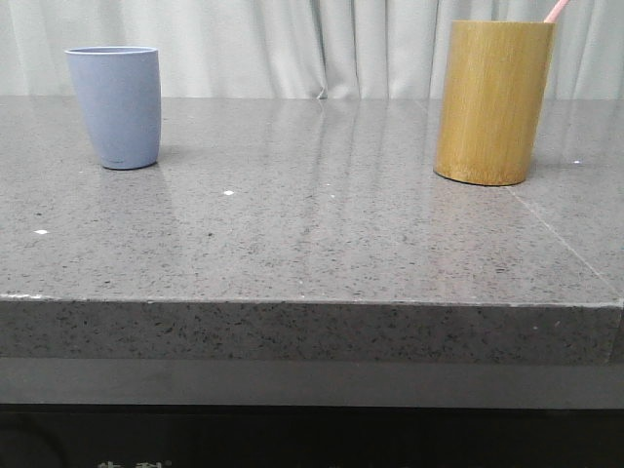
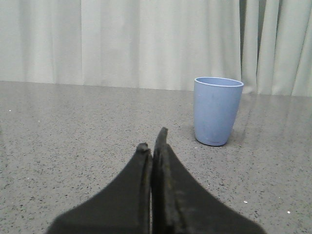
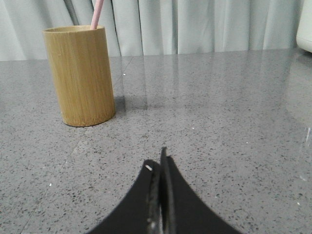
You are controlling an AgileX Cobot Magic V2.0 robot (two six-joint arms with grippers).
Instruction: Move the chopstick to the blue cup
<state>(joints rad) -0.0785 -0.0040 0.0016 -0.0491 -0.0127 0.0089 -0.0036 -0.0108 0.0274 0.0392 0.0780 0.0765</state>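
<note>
Front view: table (image 1: 312,253) front edge runs across the near foreground, grey speckled stone slab, seam line on the right side running back toward the bamboo holder (image 1: 492,102). Wide bare stretch of tabletop between the two containers. Blue cup (image 1: 115,105) stands upright at far left, open mouth up. Bamboo holder stands upright at far right, taller than the cup, well apart from it. Chopstick (image 1: 557,11) sits inside the holder, only its pink tip pokes above the rim, leaning right. Pale curtain (image 1: 292,44) hangs just behind the table's back edge.

Left wrist view: left gripper (image 2: 152,141) low over the table, fingers pressed together, clenched on nothing. Blue cup (image 2: 216,110) ahead of the tips and off to one side, clear tabletop between them, curtain behind it.

Right wrist view: right gripper (image 3: 158,163) also clenched, fingers together, holding nothing. Bamboo holder (image 3: 81,75) ahead and off to the side, chopstick (image 3: 97,13) tip rising out of its mouth. Bare table between fingertips and holder. White rounded object (image 3: 305,24) at the far table edge, cut off by the frame, cannot tell what it is.
</note>
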